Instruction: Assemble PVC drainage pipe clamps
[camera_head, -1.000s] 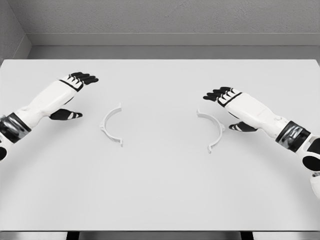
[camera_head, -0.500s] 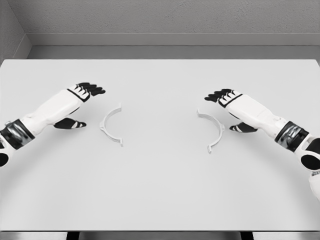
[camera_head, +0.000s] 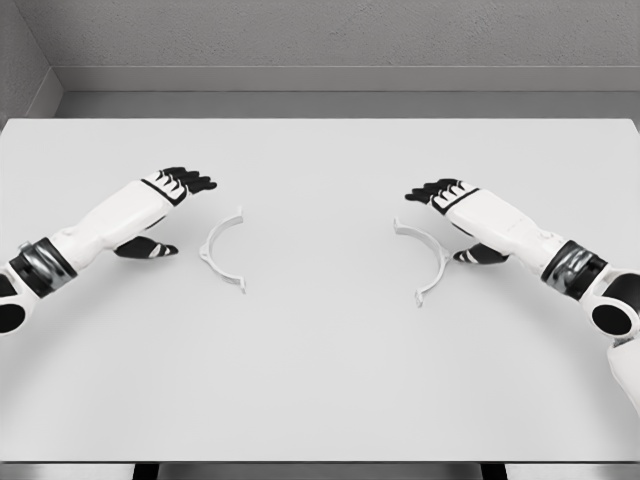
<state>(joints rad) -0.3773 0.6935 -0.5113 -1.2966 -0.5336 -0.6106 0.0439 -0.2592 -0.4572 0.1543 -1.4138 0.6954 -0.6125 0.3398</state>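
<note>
Two white half-ring pipe clamp pieces lie flat on the white desk (camera_head: 320, 380), well apart from each other and roughly level across its middle band. The left clamp half (camera_head: 222, 250) sits left of the desk's centre; its arc bulges toward the left edge and its open side faces right, toward the other piece, with its long axis running from an upper end nearer the far edge down to a lower end nearer the near edge. The right clamp half (camera_head: 426, 260) mirrors it right of centre: its arc bulges toward the right edge, its open side faces left, and its ends likewise line up far to near. The left hand (camera_head: 165, 205) comes in from the left edge, forearm angled up and inward, palm turned sideways, dark fingers (camera_head: 190, 180) stretched out loosely above and the thumb splayed below, holding nothing; it is just beside the left clamp half, not touching it. The right hand (camera_head: 455, 215) reaches in from the right edge in the same pose, fingers extended and relaxed, thumb apart underneath, empty, close to the outer curve of the right clamp half.
</note>
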